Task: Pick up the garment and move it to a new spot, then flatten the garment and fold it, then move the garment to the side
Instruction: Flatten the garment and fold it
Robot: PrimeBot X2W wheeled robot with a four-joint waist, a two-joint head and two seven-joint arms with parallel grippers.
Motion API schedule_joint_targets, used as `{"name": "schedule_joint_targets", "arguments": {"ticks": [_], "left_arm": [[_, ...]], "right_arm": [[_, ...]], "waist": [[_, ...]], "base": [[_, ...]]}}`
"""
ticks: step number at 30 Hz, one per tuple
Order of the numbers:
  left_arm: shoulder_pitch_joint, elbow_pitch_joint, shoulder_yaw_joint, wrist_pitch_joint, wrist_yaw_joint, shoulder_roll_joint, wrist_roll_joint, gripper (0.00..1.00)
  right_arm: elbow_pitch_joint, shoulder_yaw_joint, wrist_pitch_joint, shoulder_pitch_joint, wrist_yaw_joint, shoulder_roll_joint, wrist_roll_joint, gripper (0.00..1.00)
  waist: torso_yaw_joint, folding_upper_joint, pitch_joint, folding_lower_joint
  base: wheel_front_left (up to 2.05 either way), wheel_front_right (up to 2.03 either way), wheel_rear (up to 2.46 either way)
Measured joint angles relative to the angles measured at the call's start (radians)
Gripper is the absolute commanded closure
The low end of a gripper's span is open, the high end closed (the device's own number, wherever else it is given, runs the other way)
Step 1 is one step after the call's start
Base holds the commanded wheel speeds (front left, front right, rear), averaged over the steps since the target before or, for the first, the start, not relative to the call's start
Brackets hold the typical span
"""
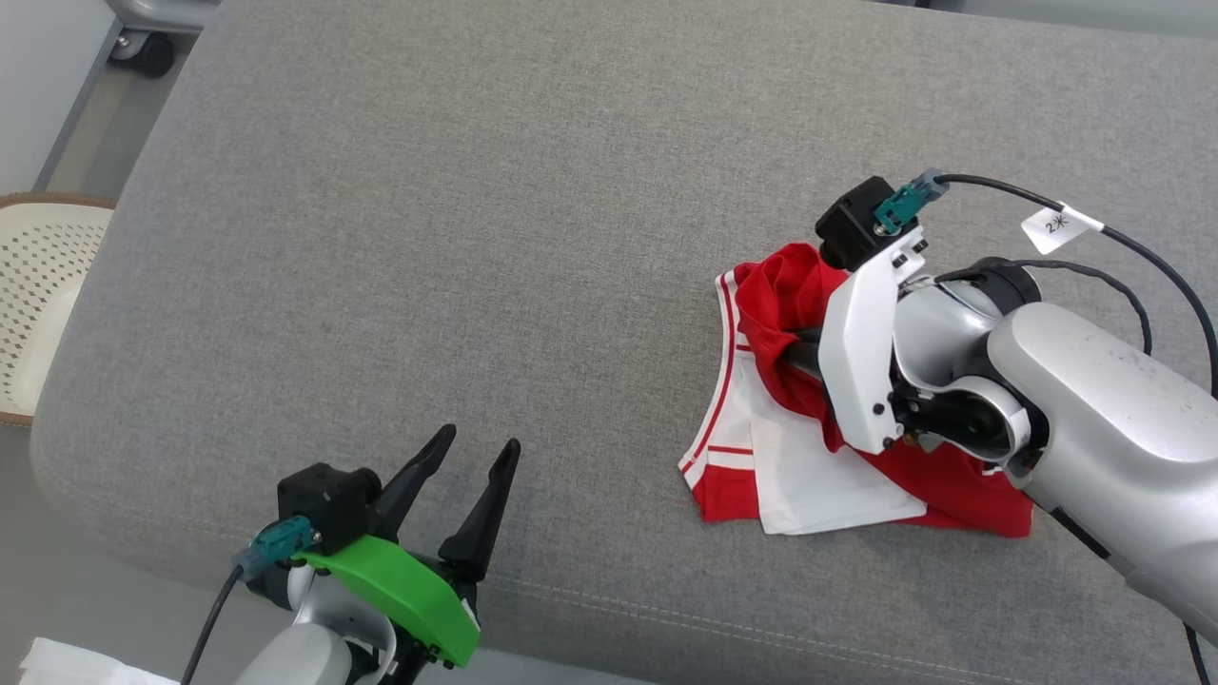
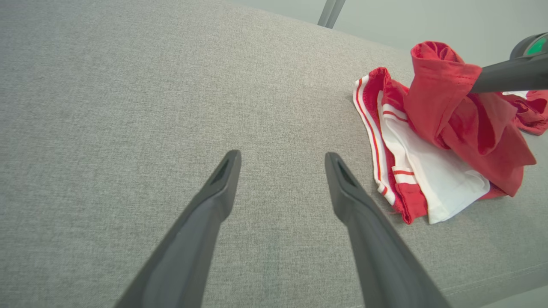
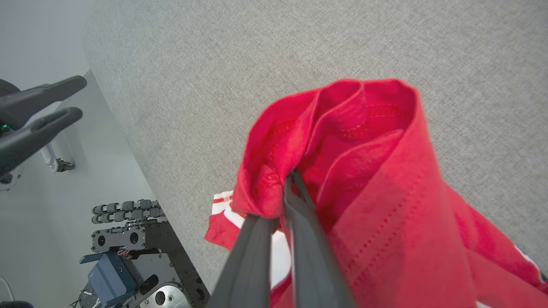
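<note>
Right pincer clamped on the garment, left pincer idle at the near edge.

Nearest, the green-shelled left pincer sits over the front edge of the grey woven-fabric padded table, its two dark fingers spread apart, nothing between them, pointing out over bare cloth. Further in and well to the right lies the crumpled red jersey garment with white panel and striped trim, on the table's right part, near the front seam. The white-bracketed right pincer is pinched together on a red fold at the garment's upper edge. That fold stands raised off the table; the white panel and striped hem rest flat. Off the table's left end sits a cream perforated basket.
</note>
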Motion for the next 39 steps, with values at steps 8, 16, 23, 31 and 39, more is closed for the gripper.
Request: {"name": "schedule_joint_targets", "arguments": {"ticks": [8, 16, 23, 31, 39], "left_arm": [[-0.020, 0.020, -0.008, -0.009, -0.017, -0.021, 0.000, 0.00], [-0.021, 0.041, -0.013, -0.012, -0.021, -0.024, 0.000, 0.00], [-0.021, 0.051, 0.002, -0.022, -0.024, -0.025, -0.002, 0.00], [-0.019, 0.061, 0.024, -0.034, -0.019, -0.014, -0.010, 0.00], [-0.005, 0.060, 0.060, -0.052, -0.004, 0.007, -0.011, 0.00]], "right_arm": [[0.055, 0.021, -0.008, -0.008, 0.001, 0.033, -0.020, 1.00], [0.092, 0.012, -0.077, -0.028, -0.013, 0.137, -0.038, 0.00], [0.096, 0.028, -0.097, -0.035, 0.010, 0.186, -0.038, 0.00], [0.052, -0.019, -0.178, -0.040, 0.040, 0.250, 0.002, 0.00], [0.051, -0.148, -0.282, -0.016, 0.021, 0.112, 0.010, 0.00]], "waist": [[0.005, 0.0000, -0.010, 0.0000], [0.014, 0.0000, -0.026, 0.0000], [0.019, 0.0000, -0.038, 0.0000], [-0.016, 0.0000, -0.053, 0.0000], [-0.059, 0.0000, -0.079, 0.0000]], "base": [[0.00, 0.00, 0.00], [0.00, 0.00, 0.00], [0.00, 0.00, 0.00], [0.00, 0.00, 0.00], [0.00, 0.00, 0.00]]}}
